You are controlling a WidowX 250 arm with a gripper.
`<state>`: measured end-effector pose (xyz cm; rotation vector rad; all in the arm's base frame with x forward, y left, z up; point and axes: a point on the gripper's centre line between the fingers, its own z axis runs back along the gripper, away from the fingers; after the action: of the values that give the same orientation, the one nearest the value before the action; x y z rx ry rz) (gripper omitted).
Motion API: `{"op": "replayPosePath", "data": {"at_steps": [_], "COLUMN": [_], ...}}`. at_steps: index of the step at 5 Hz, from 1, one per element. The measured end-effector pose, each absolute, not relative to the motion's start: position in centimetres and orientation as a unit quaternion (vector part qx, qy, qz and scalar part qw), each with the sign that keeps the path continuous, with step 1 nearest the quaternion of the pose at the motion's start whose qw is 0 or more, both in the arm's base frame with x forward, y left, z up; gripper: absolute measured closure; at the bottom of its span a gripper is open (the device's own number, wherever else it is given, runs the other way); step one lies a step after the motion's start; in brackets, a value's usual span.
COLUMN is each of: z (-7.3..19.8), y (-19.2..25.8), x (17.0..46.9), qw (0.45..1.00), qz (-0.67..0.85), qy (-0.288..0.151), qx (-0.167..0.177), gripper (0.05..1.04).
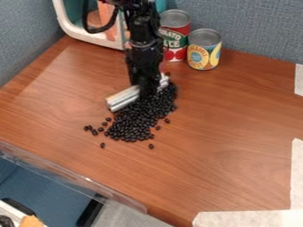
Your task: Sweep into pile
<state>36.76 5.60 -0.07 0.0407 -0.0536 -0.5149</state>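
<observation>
Because some black beans lie scattered, the gripper pinches a silvery bar crosswise, presumably so its long side can gather them.

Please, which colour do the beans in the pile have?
The beans are black; this shows best in the camera view.

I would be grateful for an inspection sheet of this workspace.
Surface: brown wood-grain table, white tape near its right and bottom edges in view.
Job's things: small black beans, mostly heaped, several loose at lower left; silvery-white bar across the heap's upper part.
Clutter: two labelled metal cans, upright, near the back.
Grippers: black two-finger gripper, pointing down at the bar.
Cables: black cable, looped left of the black arm in the picture.
Surroundings: blue-grey fabric partitions behind.
</observation>
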Motion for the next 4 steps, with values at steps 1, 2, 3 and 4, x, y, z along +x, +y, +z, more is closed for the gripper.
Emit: {"op": "replayPosePath", "data": {"at_steps": [1, 2, 3, 4], "z": [-0.1, 0.2, 0.9, 1.7], "y": [5.9, 6.8, 8.5, 10.1], "x": [36.6, 37.8, 38.9, 38.6], "qw": [0.966, 0.976, 0.983, 0.988], "qz": [-0.256, -0.214, -0.176, -0.144], "qy": [-0.022, -0.018, -0.033, -0.04], "qx": [0.029, 0.042, 0.04, 0.04], "gripper": [0.705, 0.705, 0.705, 0.705]}}
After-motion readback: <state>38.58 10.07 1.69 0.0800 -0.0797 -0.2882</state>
